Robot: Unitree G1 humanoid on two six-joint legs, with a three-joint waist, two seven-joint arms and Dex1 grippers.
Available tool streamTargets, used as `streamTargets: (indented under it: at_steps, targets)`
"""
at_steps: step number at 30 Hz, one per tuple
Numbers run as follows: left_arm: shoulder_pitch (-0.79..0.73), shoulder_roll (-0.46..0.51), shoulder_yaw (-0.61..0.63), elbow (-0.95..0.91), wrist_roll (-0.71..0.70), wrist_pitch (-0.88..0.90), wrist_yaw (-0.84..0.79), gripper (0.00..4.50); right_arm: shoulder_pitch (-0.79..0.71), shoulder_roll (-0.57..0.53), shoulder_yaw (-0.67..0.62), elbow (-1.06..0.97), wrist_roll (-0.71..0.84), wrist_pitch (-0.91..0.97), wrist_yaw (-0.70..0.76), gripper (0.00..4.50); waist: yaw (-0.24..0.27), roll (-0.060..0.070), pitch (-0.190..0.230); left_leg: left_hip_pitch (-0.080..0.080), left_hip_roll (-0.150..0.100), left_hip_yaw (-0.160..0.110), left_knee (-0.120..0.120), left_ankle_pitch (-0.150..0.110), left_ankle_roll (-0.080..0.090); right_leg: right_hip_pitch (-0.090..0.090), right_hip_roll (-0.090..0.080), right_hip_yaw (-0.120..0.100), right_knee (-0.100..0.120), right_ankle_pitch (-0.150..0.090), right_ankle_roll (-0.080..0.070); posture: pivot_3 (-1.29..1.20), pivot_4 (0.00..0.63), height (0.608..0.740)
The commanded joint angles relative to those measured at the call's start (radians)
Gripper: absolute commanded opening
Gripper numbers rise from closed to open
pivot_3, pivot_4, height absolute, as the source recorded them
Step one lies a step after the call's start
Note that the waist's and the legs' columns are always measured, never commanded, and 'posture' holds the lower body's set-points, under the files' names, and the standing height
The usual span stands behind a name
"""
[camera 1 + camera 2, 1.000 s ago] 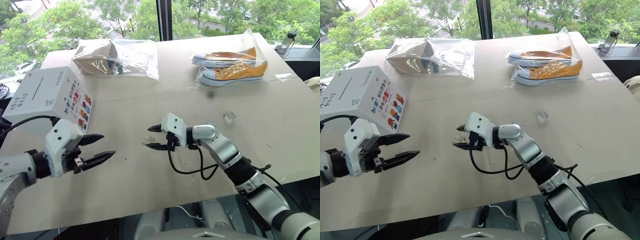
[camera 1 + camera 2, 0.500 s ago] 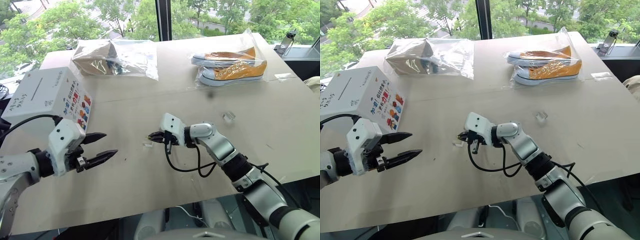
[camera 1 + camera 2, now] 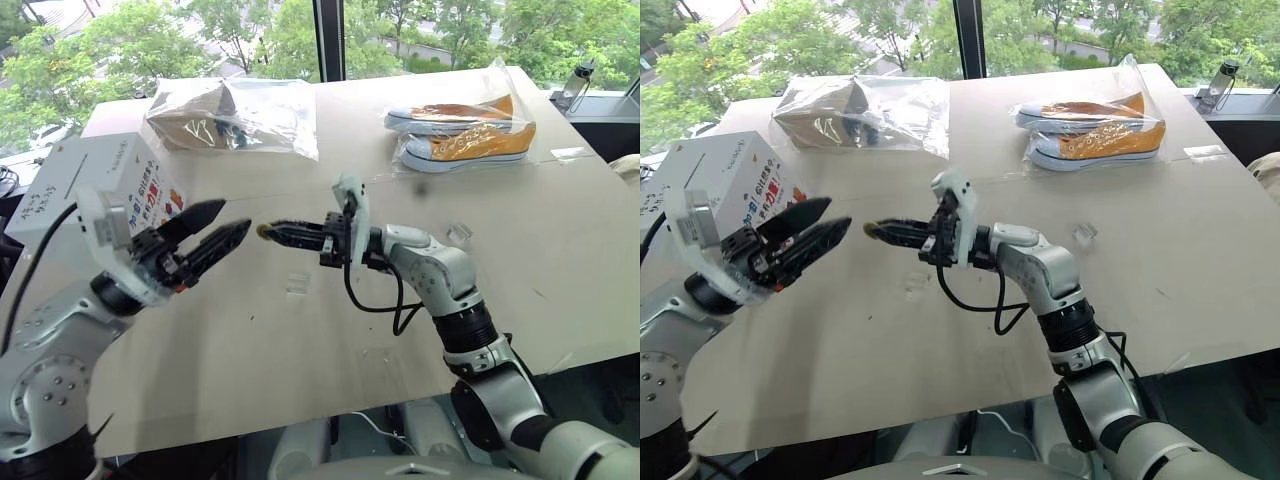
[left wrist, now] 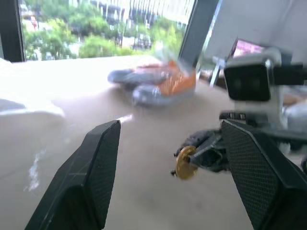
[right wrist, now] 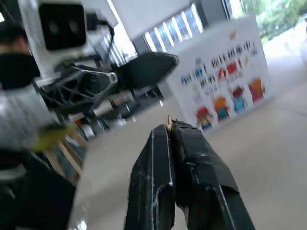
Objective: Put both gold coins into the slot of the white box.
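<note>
So, a pale beige table (image 3: 560, 270) stood against big windows with green trees outside. On its far side lay a clear bag of tan shoes (image 3: 230, 115) and a clear bag of orange sneakers (image 3: 462, 133). The white box (image 3: 95, 185) sat at the table's left edge, cartoon print on the face toward the table's centre; the slot (image 3: 72, 183) showed as a thin dark line on its plain top. Two small clear plastic cases lay on the table, one (image 3: 296, 285) below the grippers, one (image 3: 459, 233) off to the right.

The right gripper (image 3: 272, 231) was raised above the table, pointed left, fingers clamped tight on a gold coin (image 4: 184, 163). In the left wrist view the coin stuck out past the fingertips as a flat disc; in the right wrist view only its thin edge showed (image 5: 169, 120).

The left gripper (image 3: 228, 224) was spread wide, gripping nothing, tips aimed at the right gripper's, just short of the coin and not touching it.

Couldn't find the second coin on the table. The box's near side was partly hidden behind the left arm.
</note>
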Motion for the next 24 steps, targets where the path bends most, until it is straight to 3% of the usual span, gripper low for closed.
streamTargets:
  at_steps: [1,8,14,18,24]
  targets:
    - [-0.044,-0.106,-0.05,-0.044,-0.12,-0.048,0.12,3.38,-0.042,0.079,-0.091,-0.062,0.154,0.068,-0.074,0.05,0.0,-0.002,-0.001,0.0,0.0,0.0,0.001,0.0,0.0,0.0,0.0,0.0,0.0,0.0,0.001,0.0,0.15,0.74]
    - [-0.124,-0.295,-0.134,-0.065,-0.216,-0.164,0.258,3.38,-0.088,0.172,-0.219,-0.056,0.44,0.109,-0.302,0.05,-0.002,-0.003,-0.002,0.0,0.0,0.002,0.001,0.0,0.0,0.0,0.0,0.001,0.001,0.001,0.001,0.0,0.15,0.74]
    - [-0.107,-0.318,-0.217,-0.073,-0.207,-0.192,0.28,3.38,-0.108,0.174,-0.222,-0.03,0.569,0.06,-0.418,0.05,-0.004,-0.003,-0.002,0.0,0.0,0.005,0.001,0.0,0.0,0.0,0.001,0.004,0.001,0.001,0.001,0.0,0.15,0.74]
    - [-0.098,-0.32,-0.25,-0.065,-0.2,-0.212,0.285,1.7,-0.114,0.152,-0.193,-0.026,0.602,0.032,-0.435,0.0,-0.003,-0.003,-0.002,0.0,0.0,0.006,0.002,0.0,0.0,0.0,0.001,0.004,0.001,0.001,0.001,0.0,0.15,0.74]
    - [-0.111,-0.318,-0.277,-0.03,-0.186,-0.235,0.29,1.7,-0.103,0.13,-0.155,-0.042,0.628,0.014,-0.439,0.0,-0.004,-0.003,-0.002,0.0,0.0,0.006,0.002,0.0,0.0,0.0,0.002,0.004,0.001,0.001,0.001,0.0,0.15,0.74]
